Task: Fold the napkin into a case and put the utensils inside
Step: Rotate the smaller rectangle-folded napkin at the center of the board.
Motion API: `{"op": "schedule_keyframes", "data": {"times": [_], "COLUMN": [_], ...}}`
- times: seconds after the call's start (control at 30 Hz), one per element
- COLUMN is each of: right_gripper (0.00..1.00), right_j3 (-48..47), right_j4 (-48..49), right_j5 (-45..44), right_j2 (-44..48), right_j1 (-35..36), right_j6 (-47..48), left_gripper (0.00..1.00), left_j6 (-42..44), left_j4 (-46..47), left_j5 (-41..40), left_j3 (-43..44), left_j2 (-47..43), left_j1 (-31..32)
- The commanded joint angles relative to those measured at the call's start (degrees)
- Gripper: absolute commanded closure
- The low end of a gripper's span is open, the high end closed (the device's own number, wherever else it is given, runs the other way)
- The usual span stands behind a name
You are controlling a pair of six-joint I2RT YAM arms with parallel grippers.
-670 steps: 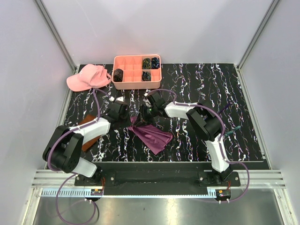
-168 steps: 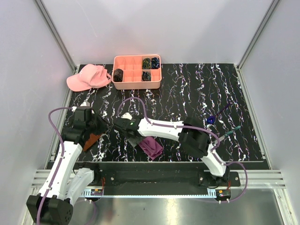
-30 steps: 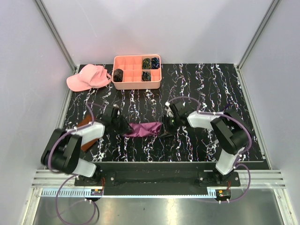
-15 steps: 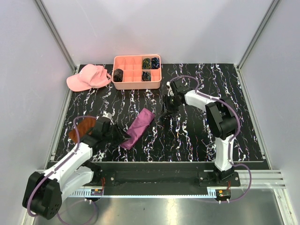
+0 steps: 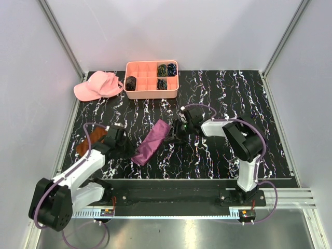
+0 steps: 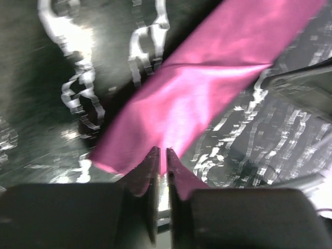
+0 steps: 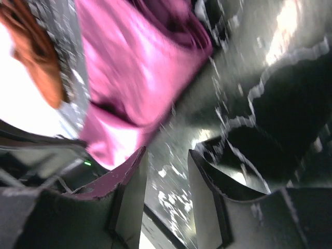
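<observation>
The magenta napkin (image 5: 152, 142) lies folded into a narrow strip, running diagonally from near left to far right on the black marbled table. My left gripper (image 5: 130, 150) is at its near end. In the left wrist view the fingers (image 6: 153, 161) are closed just above the napkin's (image 6: 197, 93) near edge. My right gripper (image 5: 175, 136) sits just right of the strip's far end. In the right wrist view it (image 7: 166, 155) is open and empty, with the napkin (image 7: 140, 67) ahead and to the left. I cannot pick out the utensils.
A rust-brown cloth (image 5: 89, 140) lies at the left under the left arm and also shows in the right wrist view (image 7: 36, 57). A pink cap (image 5: 98, 84) and a salmon compartment tray (image 5: 152, 95) holding dark coiled bundles stand at the back.
The napkin strip swung from lying crosswise to diagonal as the left gripper drew its left end nearer. The right gripper let go, rose away, then came back beside the far end.
</observation>
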State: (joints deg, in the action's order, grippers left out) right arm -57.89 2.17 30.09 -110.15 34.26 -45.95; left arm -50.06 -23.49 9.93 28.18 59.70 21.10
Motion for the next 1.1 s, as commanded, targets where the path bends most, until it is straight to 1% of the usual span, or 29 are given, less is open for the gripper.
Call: {"op": "schedule_keyframes", "data": {"times": [0.0,0.1,0.13,0.17,0.2,0.23,0.27,0.3,0.33,0.43,0.53,0.57,0.63,0.67,0.7,0.73,0.8,0.87,0.9,0.97,1.03,1.07], "right_gripper": [0.54,0.54,0.54,0.54,0.54,0.54,0.53,0.54,0.53,0.54,0.54,0.53,0.51,0.49,0.47,0.44,0.40,0.34,0.34,0.34,0.34,0.33], "right_j3": [-1.1,-4.5,-7.7,-9.7,-11.7,-16.2,-18.8,-21.1,-25.6,-34.5,-37.9,-38.4,-39.6,-39.6,-39.2,-38.2,-35.6,-33.7,-33.0,-31.7,-30.7,-30.4], "right_j4": [12.5,12.1,11.0,7.6,5.7,3.7,-0.4,-1.8,-4.0,-12.4,-16.2,-17.4,-21.0,-21.9,-22.6,-23.3,-23.9,-23.7,-23.7,-23.1,-22.0,-22.0], "right_j5": [3.3,3.1,3.3,3.0,2.6,2.5,2.6,2.8,3.0,4.2,3.4,3.2,0.9,-0.1,-2.0,-2.8,-4.6,-5.6,-5.5,-4.0,-4.1,-4.7], "right_j2": [-5.1,-7.8,-8.6,-9.7,-10.4,-11.4,-12.4,-14.4,-15.3,-19.9,-21.1,-21.2,-20.5,-19.4,-18.6,-17.7,-15.2,-12.6,-12.0,-11.8,-11.5,-11.2], "right_j1": [-0.6,-0.6,-0.6,-0.6,-0.6,-0.6,-0.7,-0.7,-0.7,-0.7,-0.7,-0.8,-0.9,-0.9,-1.0,-1.0,-1.1,-1.1,-1.0,-1.1,-1.0,-1.0], "right_j6": [-7.6,-7.0,-6.2,-5.1,-2.7,-1.3,-0.1,1.9,2.9,6.7,8.9,10.3,11.8,12.9,13.3,13.4,13.4,12.9,12.6,11.8,11.1,10.5], "left_gripper": [0.95,0.94,0.94,0.94,0.94,0.94,1.00,1.00,1.00,1.00,1.00,1.00,0.92,0.89,0.80,0.76,0.72,0.71,0.71,0.74,0.80,0.81], "left_j6": [-2.4,-4.8,-5.1,-5.4,-6.3,-6.5,-6.6,-6.9,-7.3,-8.0,-6.4,-5.9,-5.0,-4.6,-4.3,-4.0,-2.9,-2.0,-1.4,-0.7,0.1,0.5], "left_j4": [-3.3,-3.2,-3.2,-3.3,-3.2,-2.9,-2.7,-2.0,-1.6,-0.6,-0.7,-0.8,-0.8,-0.8,-1.3,-2.0,-4.7,-5.3,-5.3,-4.8,-3.9,-3.2], "left_j5": [-7.2,-11.5,-12.0,-12.3,-12.5,-12.7,-12.5,-11.7,-11.6,-11.3,-8.8,-8.1,-5.5,-4.8,-4.2,-4.6,-6.6,-6.9,-6.9,-6.7,-6.4,-6.8], "left_j3": [-2.7,-6.5,-7.2,-8.0,-8.4,-8.9,-9.5,-9.6,-9.9,-10.1,-8.2,-7.9,-6.8,-6.4,-6.0,-4.4,-2.1,0.8,1.5,2.9,3.2,3.0], "left_j2": [-5.8,-10.3,-10.8,-10.9,-10.6,-9.9,-8.0,-7.1,-6.3,-4.5,-5.1,-6.9,-9.6,-13.0,-14.5,-15.8,-17.6,-16.3,-15.2,-10.7,-5.5,-4.1], "left_j1": [-0.2,-0.2,-0.2,-0.2,-0.1,-0.1,-0.1,0.2,0.5,2.2,2.3,2.5,2.6,2.6,2.6,2.6,2.5,2.2,2.0,1.5,0.9,0.7]}}
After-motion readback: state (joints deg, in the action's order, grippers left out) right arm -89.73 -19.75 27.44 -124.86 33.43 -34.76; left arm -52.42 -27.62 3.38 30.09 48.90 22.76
